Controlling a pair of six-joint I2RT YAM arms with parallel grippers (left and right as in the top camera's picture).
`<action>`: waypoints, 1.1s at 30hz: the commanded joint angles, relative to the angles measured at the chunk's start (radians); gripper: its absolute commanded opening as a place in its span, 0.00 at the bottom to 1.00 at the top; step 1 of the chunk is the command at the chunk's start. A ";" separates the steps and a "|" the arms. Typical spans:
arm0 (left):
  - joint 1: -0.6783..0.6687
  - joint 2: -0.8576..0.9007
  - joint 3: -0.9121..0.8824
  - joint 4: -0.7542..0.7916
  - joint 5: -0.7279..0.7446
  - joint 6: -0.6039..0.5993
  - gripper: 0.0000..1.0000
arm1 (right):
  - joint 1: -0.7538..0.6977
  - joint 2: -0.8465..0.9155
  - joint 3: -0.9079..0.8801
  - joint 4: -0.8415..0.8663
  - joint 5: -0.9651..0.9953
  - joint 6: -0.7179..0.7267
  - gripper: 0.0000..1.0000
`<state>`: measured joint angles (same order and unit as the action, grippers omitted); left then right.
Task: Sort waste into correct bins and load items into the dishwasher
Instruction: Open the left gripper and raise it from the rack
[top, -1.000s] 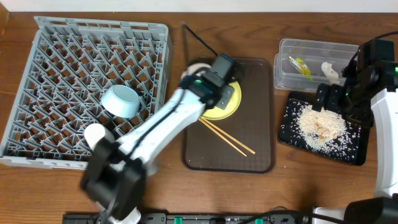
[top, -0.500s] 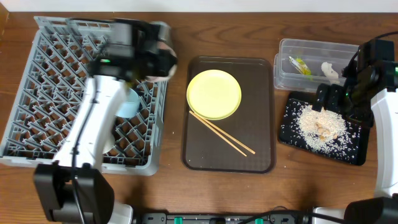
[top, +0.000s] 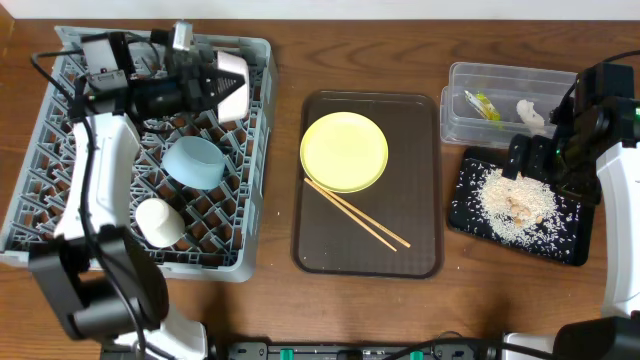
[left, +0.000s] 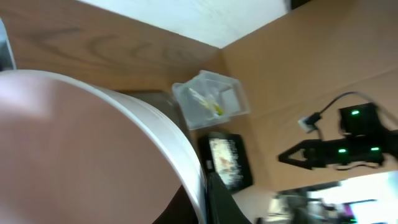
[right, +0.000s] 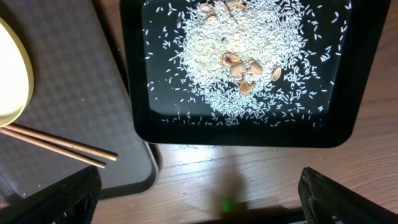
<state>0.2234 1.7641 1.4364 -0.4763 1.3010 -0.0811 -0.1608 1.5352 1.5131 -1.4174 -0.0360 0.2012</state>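
My left gripper (top: 213, 84) is shut on the white bowl (top: 236, 88) and holds it tilted over the far right part of the grey dish rack (top: 60, 215). The bowl's rim fills the left wrist view (left: 165, 130). The light blue bowl (top: 195, 161) sits in the rack. The yellow plate (top: 344, 150) and chopsticks (top: 366, 218) lie on the brown tray (top: 420, 250). The clear tub (top: 500, 78) holds the green-and-yellow wrapper (top: 482, 105) and white paper scrap (top: 529, 115). Rice scraps (right: 242, 62) lie in the black tray (top: 470, 215). My right gripper (right: 205, 205) is open and empty above that tray's near edge.
A small white cup-like item (top: 160, 222) sits in the rack near its front. The brown tray's corner (right: 74, 93), chopstick ends (right: 59, 148) and plate edge (right: 9, 81) show in the right wrist view. Bare wood (top: 270, 210) lies between rack and brown tray.
My left arm has swung from the brown tray over to the dish rack, carrying the white bowl with it. The right arm has not moved.
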 joint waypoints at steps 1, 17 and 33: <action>0.035 0.076 0.014 0.000 0.169 -0.010 0.08 | -0.003 -0.008 0.016 -0.002 0.008 0.011 0.99; 0.140 0.296 0.014 0.011 0.229 -0.011 0.08 | -0.003 -0.008 0.016 -0.015 0.008 0.011 0.99; 0.278 0.324 0.013 -0.042 0.044 -0.056 0.76 | -0.003 -0.008 0.016 -0.031 0.009 0.010 0.99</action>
<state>0.4583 2.0796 1.4368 -0.4973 1.4494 -0.1154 -0.1608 1.5352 1.5131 -1.4418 -0.0349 0.2012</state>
